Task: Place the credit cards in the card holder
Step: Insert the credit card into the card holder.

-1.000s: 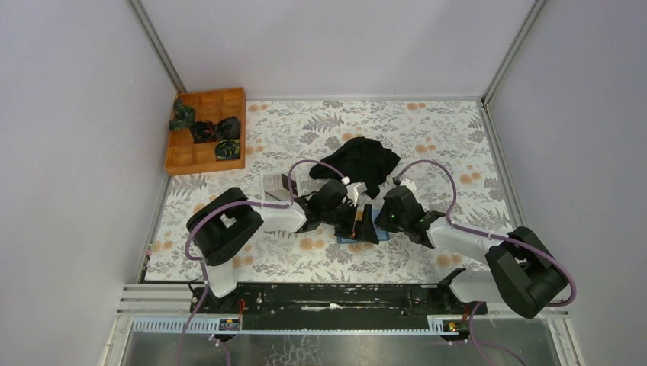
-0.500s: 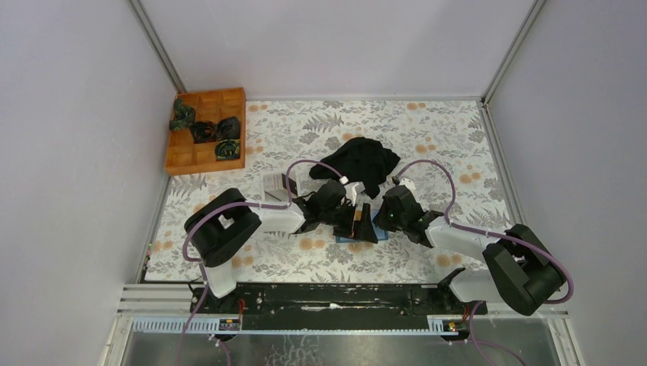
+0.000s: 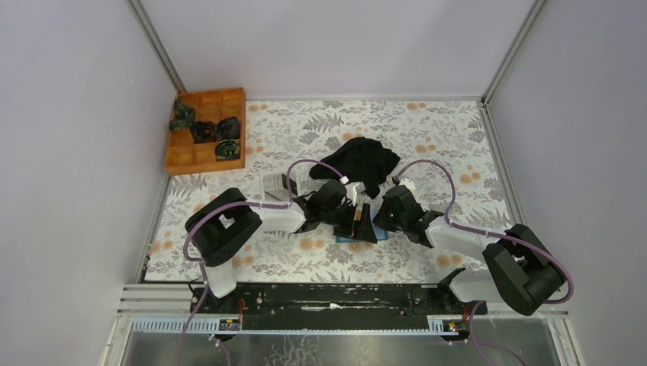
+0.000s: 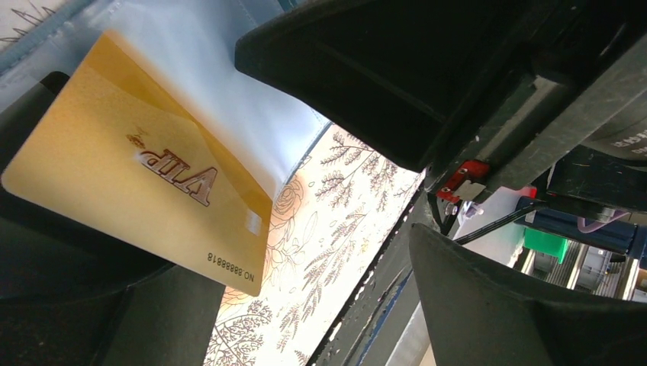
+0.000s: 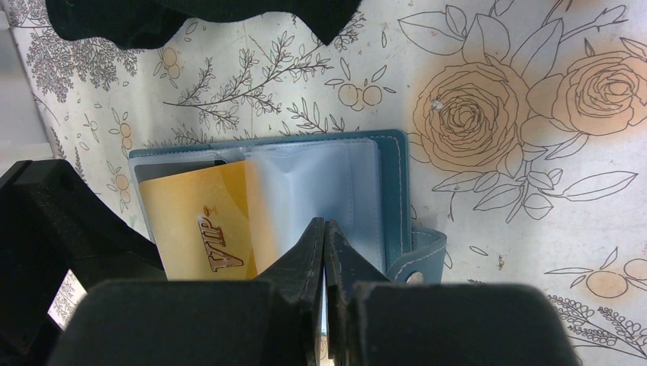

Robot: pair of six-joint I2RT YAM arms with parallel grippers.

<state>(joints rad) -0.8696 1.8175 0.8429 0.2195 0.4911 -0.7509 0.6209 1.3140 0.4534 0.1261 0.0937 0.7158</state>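
The teal-blue card holder (image 5: 395, 191) lies open on the floral table, its clear sleeves facing up; a blue corner (image 3: 384, 235) shows between the arms. A gold credit card (image 5: 200, 221) marked VIP sits partly inside a sleeve, its left part sticking out. My right gripper (image 5: 325, 226) is shut, its tips pinching the edge of the clear sleeve (image 5: 305, 191). My left gripper (image 4: 305, 252) is open around the gold card (image 4: 130, 175), its fingers (image 4: 519, 305) apart from it. The sleeve (image 4: 229, 91) overlaps the card's upper corner there.
A crumpled black cloth (image 3: 365, 162) lies just behind the grippers and fills the top of the right wrist view (image 5: 191, 15). A wooden compartment tray (image 3: 200, 156) with dark objects stands at the back left. A small white box (image 3: 273, 185) sits beside the left arm.
The right arm has edged slightly to the left. Nothing else has visibly moved.
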